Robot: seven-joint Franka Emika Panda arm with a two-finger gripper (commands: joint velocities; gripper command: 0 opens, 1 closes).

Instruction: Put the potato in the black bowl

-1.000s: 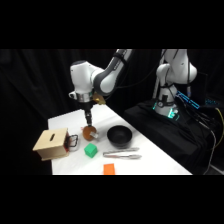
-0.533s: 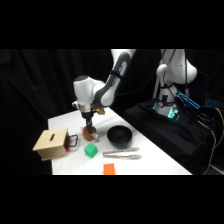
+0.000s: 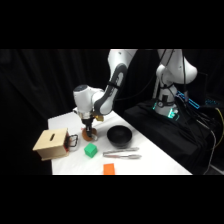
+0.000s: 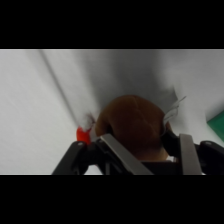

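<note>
Nearest the side camera, a flat orange block [image 3: 109, 168] lay at the front edge of the white table [image 3: 155, 162]. Just behind it and to the right, metal tongs [image 3: 121, 153] lay flat, pointing across the table. A green cube [image 3: 90, 150] sat a little left of the tongs, and left of that stood a wooden box [image 3: 51, 143] with a slot in its top and a dark handle on the side facing the cube.

Behind the cube, the gripper [image 3: 89, 129] reached straight down to the table surface. The potato [image 3: 90, 133] sat on the table right at its tip, just beside the box's handle and behind the green cube. In the wrist view the potato [image 4: 132, 123] filled the middle of the picture as a brown rounded lump, and the gripper [image 4: 142, 150] had its two fingers [image 4: 120, 155] standing on either side of it, close against its flanks; the fingers were spread about as wide as the potato, and whether they were already pressing on it could not be told. A corner of green showed at the right edge of that view.

The black bowl [image 3: 119, 135] stood to the right of the potato, near it but apart. Farther back, the white arm [image 3: 116, 75] rose from the gripper, and its base stood at the upper right beside the table.
</note>
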